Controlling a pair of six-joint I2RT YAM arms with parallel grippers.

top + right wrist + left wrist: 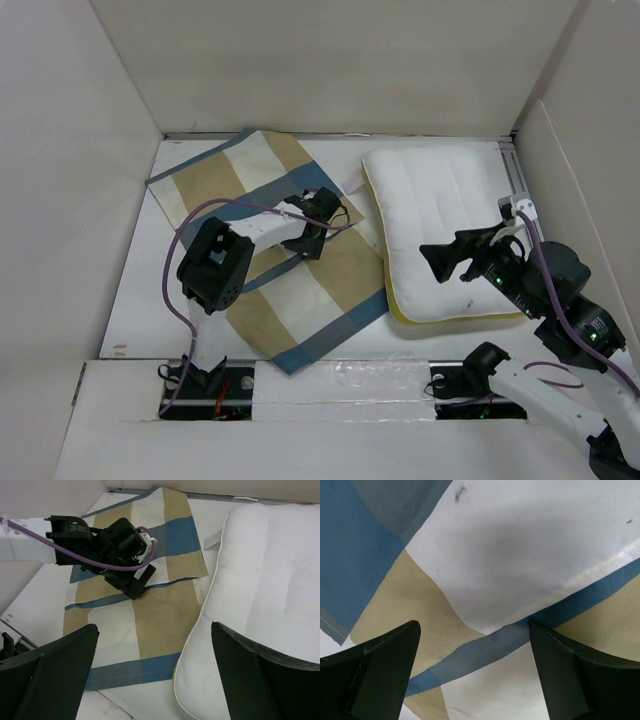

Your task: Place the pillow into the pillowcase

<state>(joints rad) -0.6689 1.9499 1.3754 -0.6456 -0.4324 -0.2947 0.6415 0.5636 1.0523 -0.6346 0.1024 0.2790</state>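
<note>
Checked pillowcase (335,285) flat on left half of table (130,300), its middle covered by left arm (215,265); which edge is the opening can't be told. White pillow (440,200) just right of it, meeting it near the front, overlap unclear; near right corner hidden by right arm (560,290). Left gripper (325,228) reaches forward, tips down over a stitched hem (590,572), jaws wide, nothing between. Right gripper (432,262) above pillow's near part, pointing left, jaws spread, empty
</note>
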